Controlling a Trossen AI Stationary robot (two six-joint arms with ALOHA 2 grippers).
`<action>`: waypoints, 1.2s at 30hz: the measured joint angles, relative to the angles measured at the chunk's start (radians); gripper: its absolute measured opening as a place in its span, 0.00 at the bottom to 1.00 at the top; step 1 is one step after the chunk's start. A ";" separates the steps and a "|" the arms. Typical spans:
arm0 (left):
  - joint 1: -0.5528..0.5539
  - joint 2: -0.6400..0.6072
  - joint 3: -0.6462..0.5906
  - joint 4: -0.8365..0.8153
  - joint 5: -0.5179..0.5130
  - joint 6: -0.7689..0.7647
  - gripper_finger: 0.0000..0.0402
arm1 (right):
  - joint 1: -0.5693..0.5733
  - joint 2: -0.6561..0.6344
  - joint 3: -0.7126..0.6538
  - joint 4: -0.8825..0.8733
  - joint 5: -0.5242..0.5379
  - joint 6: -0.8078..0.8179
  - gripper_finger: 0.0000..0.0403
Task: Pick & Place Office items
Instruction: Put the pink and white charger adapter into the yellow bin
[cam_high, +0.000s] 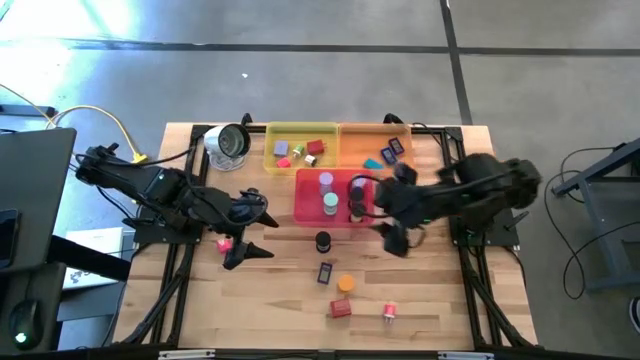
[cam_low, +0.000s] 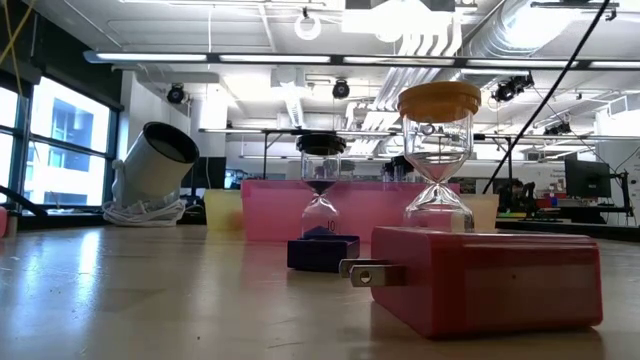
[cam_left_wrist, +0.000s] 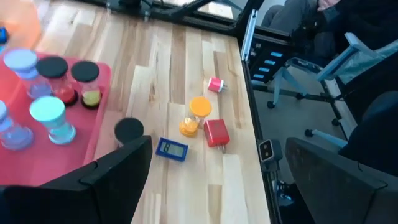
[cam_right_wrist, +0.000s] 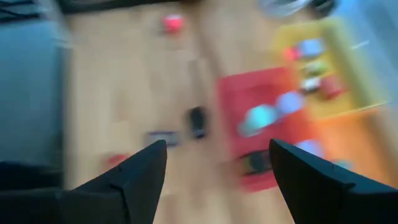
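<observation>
Centre of the high view, I've got the pink tray (cam_high: 306, 205) holding two lilac-capped timers (cam_high: 326, 181), a teal-capped one (cam_high: 330, 203) and two black-capped ones (cam_high: 357, 209). Above it, the yellow tray (cam_high: 275, 135) at upper centre carries small red, green and purple pieces. The orange tray (cam_high: 360, 140) beside it, to the right, has blue and dark rectangular pieces (cam_high: 392, 150).

Right gripper (cam_high: 398, 240) sits right of centre, just off the pink tray's lower right corner. Fingers are spread apart with nothing between them; the right wrist view confirms it, though it's smeared.

Left gripper (cam_high: 248, 252) is left of centre, over bare table, fingers wide and empty. A small pink piece (cam_high: 224, 243) lies just beside it to the left.

Loose on the table, lower centre of the high view:
- black-capped timer (cam_high: 322, 241), standing just below the pink tray
- dark blue rectangular piece (cam_high: 325, 272) below that
- orange-capped timer (cam_high: 346, 284)
- red block (cam_high: 341, 308) with plug prongs, near the bottom
- small pink plug piece (cam_high: 390, 312) to its right

Left wrist view shows the same cluster in mid-frame, with the orange timer touching or nearly touching the red block.

Round silver-rimmed object (cam_high: 229, 143) sits at the upper left of the table, just left of the yellow tray.
</observation>
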 joint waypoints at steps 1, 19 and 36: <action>-0.001 0.006 0.000 -0.005 0.001 -0.015 0.89 | 0.018 -0.011 0.000 0.000 -0.038 0.041 0.67; -0.103 0.106 -0.003 -0.021 -0.018 -0.217 0.89 | 0.481 0.037 -0.002 -0.002 -0.179 0.379 0.67; -0.204 0.163 -0.004 -0.022 -0.050 -0.252 0.89 | 0.621 0.273 -0.002 -0.003 -0.175 1.181 0.67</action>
